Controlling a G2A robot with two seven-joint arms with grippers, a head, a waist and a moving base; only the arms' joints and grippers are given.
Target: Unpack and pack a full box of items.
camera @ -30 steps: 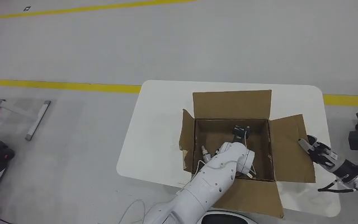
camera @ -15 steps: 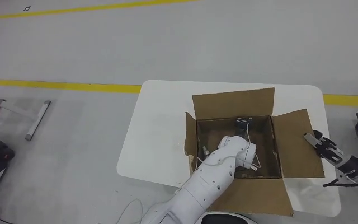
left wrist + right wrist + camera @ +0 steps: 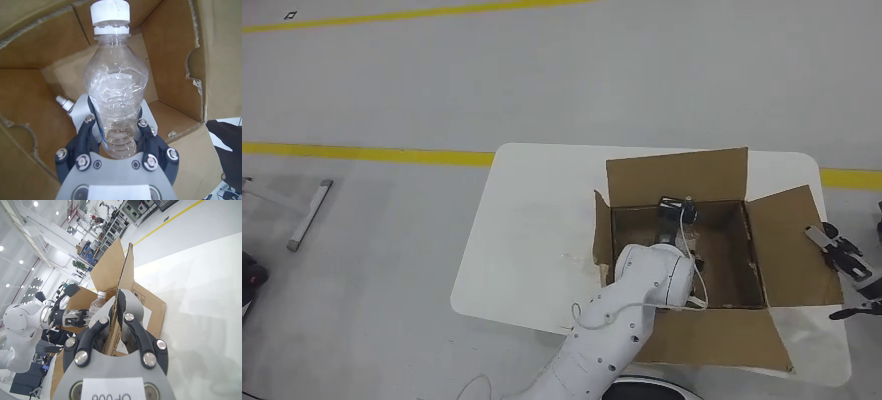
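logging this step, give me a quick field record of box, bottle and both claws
box: cardboard, flaps open, on white table
bottle: clear, white cap, held over the box's inside
left claw: shut on bottle's lower body
right claw: shut on side flap
other content: white-tipped item in box, partly hidden

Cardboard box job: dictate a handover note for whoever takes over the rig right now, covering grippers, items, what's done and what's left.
Left gripper: shut on the clear bottle, white cap on, held in the mouth of the open cardboard box.
Right gripper: clamped on the edge of the box's side flap.
The box stands on the white table with its flaps open. A small white-tipped item lies at the box bottom, partly hidden.
Done: box opened. The bottle is coming out.
Left: finish moving the bottle, handle the remaining item, release the flap.
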